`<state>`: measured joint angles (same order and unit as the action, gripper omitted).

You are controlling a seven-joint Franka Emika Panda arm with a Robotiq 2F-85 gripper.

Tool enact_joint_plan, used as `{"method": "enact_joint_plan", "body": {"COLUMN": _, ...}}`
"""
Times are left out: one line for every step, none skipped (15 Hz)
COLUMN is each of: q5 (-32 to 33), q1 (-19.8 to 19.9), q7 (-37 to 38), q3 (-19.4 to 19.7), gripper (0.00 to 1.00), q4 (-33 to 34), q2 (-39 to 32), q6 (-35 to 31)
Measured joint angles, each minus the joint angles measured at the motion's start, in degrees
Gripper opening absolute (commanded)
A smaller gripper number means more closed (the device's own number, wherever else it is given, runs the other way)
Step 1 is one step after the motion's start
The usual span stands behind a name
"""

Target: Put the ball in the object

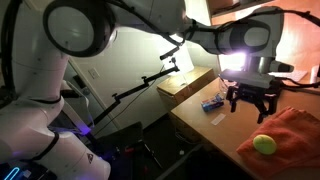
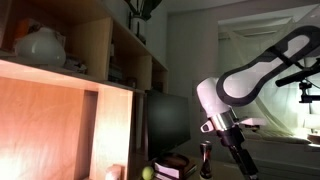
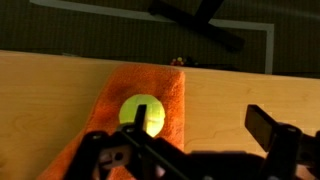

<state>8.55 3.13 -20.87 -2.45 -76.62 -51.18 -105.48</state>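
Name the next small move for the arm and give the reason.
Probably shift the gripper over the ball and lower it: the ball lies free on the orange cloth, and the gripper hangs open above it, a little off-centre.

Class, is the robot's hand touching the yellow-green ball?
Apart. In an exterior view the hand hangs above the ball, with a clear gap between.

you see a dim room, with glare washing over the arm point(image 1: 255, 35) in an exterior view. your wrist view is warmly lit, the gripper point(image 3: 190, 150) a dark blur.
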Motion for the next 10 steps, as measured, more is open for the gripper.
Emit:
{"method": "enact_joint_plan", "body": {"q5": -0.2, "q1": 0.1, "q7": 0.1, "q3": 0.1, "gripper": 1.0, "q4": 1.3, "q2": -1.0, "q6": 0.8}}
{"method": "enact_joint_plan", "body": {"q5": -0.3, "q1": 0.2, "q7": 0.4, "q3": 0.2, "gripper": 1.0, "q4": 2.7, "q2": -2.0, "q6": 1.5}}
{"method": "enact_joint_plan", "body": {"q5": -0.4, "q1": 0.2, "q7": 0.9, "q3": 0.3, "gripper": 1.0, "q4": 4.0, "q2": -3.0, "q6": 2.0}}
{"method": "enact_joint_plan", "body": {"q5": -0.4, "q1": 0.2, "q7": 1.4, "q3": 0.4, "gripper": 1.0, "q4": 5.4, "q2": -4.1, "q6": 2.4}}
{"method": "enact_joint_plan", "body": {"q5": -0.5, "q1": 0.2, "q7": 2.3, "q3": 0.5, "gripper": 1.0, "q4": 6.7, "q2": -5.1, "q6": 2.7}}
{"method": "enact_joint_plan", "body": {"q5": -0.5, "q1": 0.2, "q7": 2.5, "q3": 0.5, "gripper": 1.0, "q4": 8.0, "q2": -6.1, "q6": 3.0}}
{"method": "enact_joint_plan", "body": {"q5": -0.5, "q1": 0.2, "q7": 2.5, "q3": 0.5, "gripper": 1.0, "q4": 8.5, "q2": -6.6, "q6": 2.9}}
{"method": "enact_joint_plan", "body": {"q5": -0.5, "q1": 0.2, "q7": 2.5, "q3": 0.5, "gripper": 1.0, "q4": 8.5, "q2": -6.8, "q6": 2.9}}
{"method": "enact_joint_plan", "body": {"q5": -0.5, "q1": 0.2, "q7": 2.5, "q3": 0.5, "gripper": 1.0, "q4": 8.5, "q2": -6.8, "q6": 2.9}}
{"method": "enact_joint_plan", "body": {"q5": -0.5, "q1": 0.2, "q7": 2.5, "q3": 0.5, "gripper": 1.0, "q4": 8.5, "q2": -6.8, "q6": 2.9}}
